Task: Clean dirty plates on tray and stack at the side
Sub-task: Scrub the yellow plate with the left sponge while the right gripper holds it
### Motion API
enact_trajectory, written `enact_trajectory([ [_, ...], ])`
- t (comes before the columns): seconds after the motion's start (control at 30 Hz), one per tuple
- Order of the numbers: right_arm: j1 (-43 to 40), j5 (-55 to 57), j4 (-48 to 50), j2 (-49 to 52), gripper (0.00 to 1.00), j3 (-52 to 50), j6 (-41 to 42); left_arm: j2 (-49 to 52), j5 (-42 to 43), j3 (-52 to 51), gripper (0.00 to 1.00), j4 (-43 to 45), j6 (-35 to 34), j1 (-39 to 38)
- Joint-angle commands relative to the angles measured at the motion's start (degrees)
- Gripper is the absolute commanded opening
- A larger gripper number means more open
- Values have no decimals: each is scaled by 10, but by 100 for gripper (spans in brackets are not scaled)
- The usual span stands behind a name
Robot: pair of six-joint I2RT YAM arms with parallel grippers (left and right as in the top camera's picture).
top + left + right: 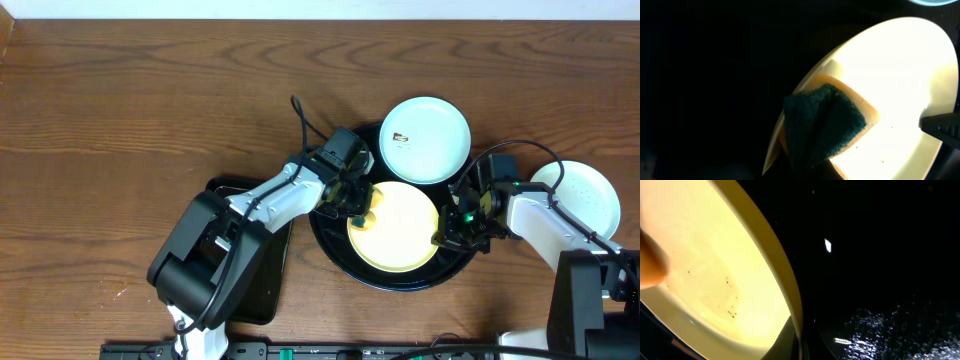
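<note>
Overhead, tray (335, 252) mostly covered, left gripper (358, 205) pinching sponge (825, 125) on yellow plate (400, 240), fingertips hidden, right gripper (447, 230) clamped on its 3 o'clock rim

Nothing legible: no text, brand, number or sign can be read in any view. One small dark mark (402, 138) sits on the pale-blue plate (435, 140) at the far rim of the round black tray (335, 250). It is too small to tell whether it is print.
</note>
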Motion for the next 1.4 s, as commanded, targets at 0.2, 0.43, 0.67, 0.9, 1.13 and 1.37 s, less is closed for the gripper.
enact_trajectory([
  [0.2,-2,55,-7,10,1,-10,-10,-51,-83,19,7,0,33,-26],
  [0.43,-2,56,-12,10,1,-10,-11,-74,-143,19,7,-11,35,-27],
  [0.67,-2,55,-9,10,1,-10,-10,-80,-28,20,7,-22,36,-30],
  [0.9,-2,55,-8,10,1,-10,-10,-78,103,19,7,23,-21,-67],
  [1.13,-2,55,-8,10,1,-10,-10,-60,132,19,7,28,-57,-78],
  [1.37,-2,55,-7,10,1,-10,-10,16,178,19,7,86,-94,-86],
])
